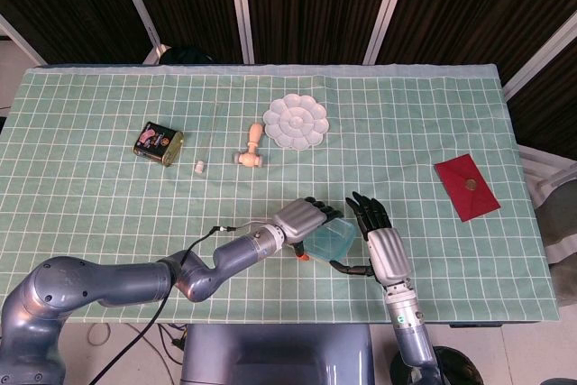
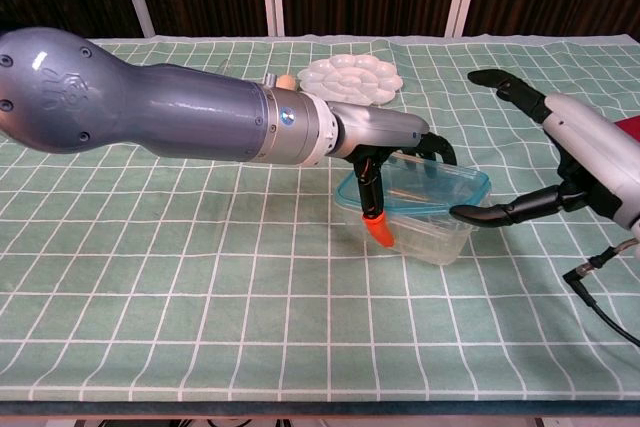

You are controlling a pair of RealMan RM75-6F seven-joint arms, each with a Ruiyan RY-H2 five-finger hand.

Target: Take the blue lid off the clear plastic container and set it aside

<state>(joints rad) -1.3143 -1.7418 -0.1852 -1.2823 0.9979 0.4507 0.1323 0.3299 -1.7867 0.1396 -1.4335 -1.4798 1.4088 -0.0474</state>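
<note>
Checked cloth [image 1: 108, 214] — left hand [image 1: 302, 218] grips blue lid [image 2: 440, 185], right hand [image 1: 383, 250] spread.

Work table and its backdrop.
A green grid-patterned cloth [image 1: 108, 214] covers the table; behind it stand dark slatted panels [image 1: 306, 6] divided by white posts [image 1: 239, 6], possibly blinds.

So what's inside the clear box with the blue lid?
Through the wall of the clear plastic container nothing shows inside; it looks empty. The blue lid and the left robot hand cover the top, hiding part of the inside.
</note>
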